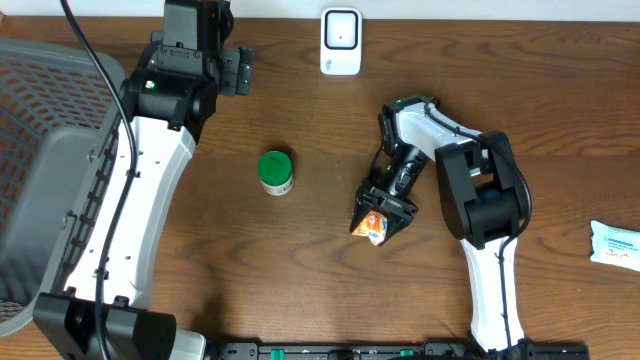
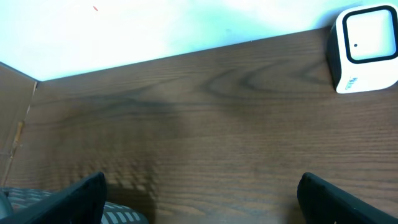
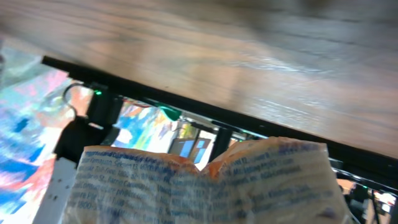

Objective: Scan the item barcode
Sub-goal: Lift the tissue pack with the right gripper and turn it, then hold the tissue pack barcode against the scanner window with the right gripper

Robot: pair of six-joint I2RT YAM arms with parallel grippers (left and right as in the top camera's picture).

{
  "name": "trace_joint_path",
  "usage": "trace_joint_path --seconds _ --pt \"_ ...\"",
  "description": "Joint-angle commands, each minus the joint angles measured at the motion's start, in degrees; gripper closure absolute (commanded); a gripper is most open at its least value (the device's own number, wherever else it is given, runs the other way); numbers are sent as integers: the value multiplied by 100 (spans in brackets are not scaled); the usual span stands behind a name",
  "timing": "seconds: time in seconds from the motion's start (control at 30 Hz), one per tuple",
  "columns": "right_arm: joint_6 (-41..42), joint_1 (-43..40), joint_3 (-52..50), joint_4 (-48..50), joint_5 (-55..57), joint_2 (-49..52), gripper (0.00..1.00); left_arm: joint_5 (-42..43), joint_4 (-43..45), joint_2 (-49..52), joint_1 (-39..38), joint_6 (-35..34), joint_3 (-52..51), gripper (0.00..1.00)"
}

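Leftmost, grey plastic basket (image 1: 40, 150), lattice walls, cropped by the frame edge. Left claw (image 1: 238, 72) sits near the bench's far edge, jaws spread wide, nothing in them. Its wrist view gives only two dark fingertips (image 2: 68, 199) in the bottom corners, the rest out of frame. Bench (image 1: 300, 290) is smooth brown wood grain. Small round jar (image 1: 276, 172), green lid, pale body, stands alone mid-bench. Scanner (image 1: 341, 41), a white rounded box with a dark-rimmed face, sits at the far edge. Right claw (image 1: 383, 212) points down-left, clamped on the snack packet (image 1: 372, 228), crinkled orange and white, right of centre and well apart from the scanner; lifted or resting, cannot tell. Right wrist view: packet's blue print blurred, unreadable, lower part cut off. Far right, flat pale wipes pack (image 1: 615, 243), cropped
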Motion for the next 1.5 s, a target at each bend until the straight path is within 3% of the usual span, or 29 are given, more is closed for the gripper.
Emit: trace_joint_path --seconds 0.0,0.23,0.43,0.57,0.7,0.97,1.17,1.47 --pt "-94 -7 -26 -2 -367 120 43 -31 -13 -74 13 37 -2 2" --pt "-96 -4 -24 402 50 120 42 -31 -13 -74 13 35 -2 2" --pt "413 4 153 1665 730 120 54 -31 -13 -74 13 35 -2 2" --pt "426 0 909 1672 741 120 59 -31 -13 -74 13 37 -2 2" --pt "452 0 2079 1436 841 120 58 -31 -13 -74 13 37 -2 2" --pt "1121 105 4157 1788 2627 120 51 -31 -13 -74 13 37 -2 2" --pt "1158 238 4437 2653 3335 120 50 -31 -13 -74 13 37 -2 2" --pt "1097 605 4266 4756 5731 133 45 -31 -13 -74 13 37 -2 2"
